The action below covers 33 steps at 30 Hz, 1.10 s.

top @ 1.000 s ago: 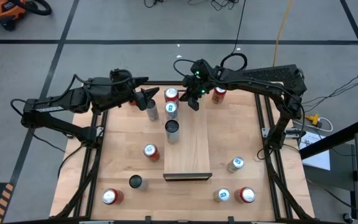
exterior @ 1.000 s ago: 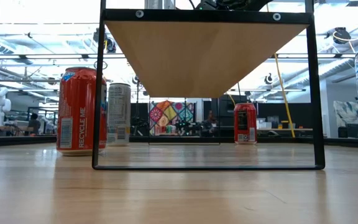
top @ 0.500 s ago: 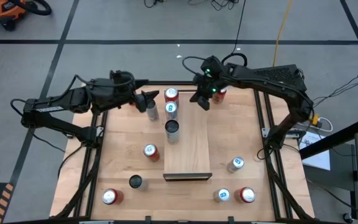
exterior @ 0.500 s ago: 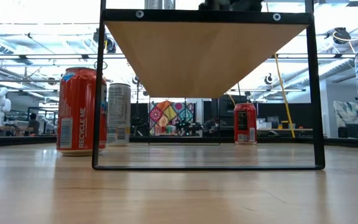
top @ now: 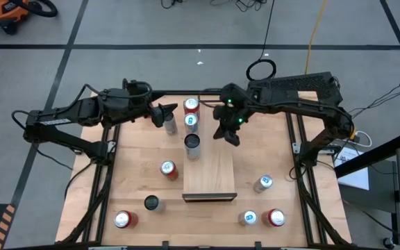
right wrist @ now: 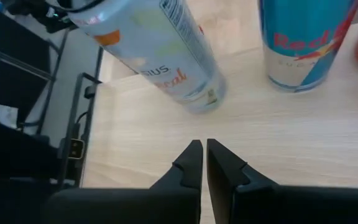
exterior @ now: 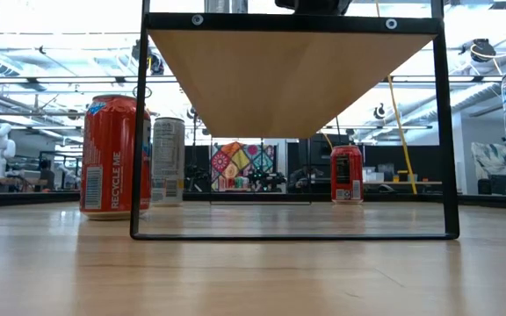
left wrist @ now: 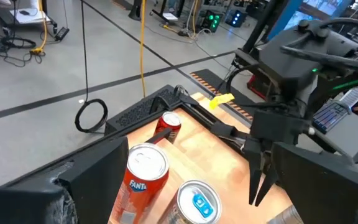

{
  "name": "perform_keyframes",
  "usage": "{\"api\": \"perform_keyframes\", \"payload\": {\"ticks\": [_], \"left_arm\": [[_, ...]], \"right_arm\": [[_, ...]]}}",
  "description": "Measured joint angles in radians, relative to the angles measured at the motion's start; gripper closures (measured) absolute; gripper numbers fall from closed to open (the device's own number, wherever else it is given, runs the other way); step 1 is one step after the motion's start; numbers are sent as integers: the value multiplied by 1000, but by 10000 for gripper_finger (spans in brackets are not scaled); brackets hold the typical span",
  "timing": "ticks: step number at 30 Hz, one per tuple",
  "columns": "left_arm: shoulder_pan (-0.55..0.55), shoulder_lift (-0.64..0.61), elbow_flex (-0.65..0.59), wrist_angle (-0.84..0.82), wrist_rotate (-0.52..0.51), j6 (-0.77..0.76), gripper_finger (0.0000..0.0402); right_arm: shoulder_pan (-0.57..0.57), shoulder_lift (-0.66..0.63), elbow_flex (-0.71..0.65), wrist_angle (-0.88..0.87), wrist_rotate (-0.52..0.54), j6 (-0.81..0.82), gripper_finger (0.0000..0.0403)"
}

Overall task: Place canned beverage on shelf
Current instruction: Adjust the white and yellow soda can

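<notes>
The shelf (top: 210,173) is a long pale-wood board on a black frame in the middle of the table, with a dark strip at its near end. Three cans stand in a row along its far left part: a red Fanta can (top: 192,105), a blue-topped can (top: 192,122) and a tall pale can (top: 192,142). My right gripper (top: 231,137) hovers shut over the shelf's middle, to the right of the tall can, touching nothing. My left gripper (top: 164,114) waits open at the far left, beside a silver can (top: 170,126).
Loose cans stand on the tabletop: a red one (top: 168,169) left of the shelf, a dark one (top: 151,202) and a red one (top: 122,219) near left, and three near right (top: 263,182), (top: 248,217), (top: 275,217). Another red can (left wrist: 169,124) stands at the far right.
My right gripper, still shut, has moved from the shelf's far end a little toward the table's right edge and then toward the near edge, to above the shelf's middle. Its arm now covers the red can at the far right. The cans have not moved.
</notes>
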Motion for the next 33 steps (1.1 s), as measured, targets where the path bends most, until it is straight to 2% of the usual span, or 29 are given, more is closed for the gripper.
{"api": "perform_keyframes", "payload": {"ticks": [5, 15, 18, 22, 26, 33], "left_arm": [[-1, 0, 0, -14, 5, -4, 4], [-55, 0, 0, -21, 7, -56, 4], [-84, 0, 0, -52, 8, -83, 4], [-107, 0, 0, -83, 9, -135, 4], [-118, 0, 0, -84, 9, -135, 4], [-141, 0, 0, -92, 9, -135, 4]], "right_arm": [[48, 0, 0, -10, 73, 2, 403], [112, 0, -35, 33, 77, -5, 403], [135, 0, -37, 69, 122, 1, 403], [152, 0, -37, 116, 130, 44, 403], [176, 0, -37, 155, 224, 74, 403], [199, 38, -37, 175, 227, 97, 403]]}}
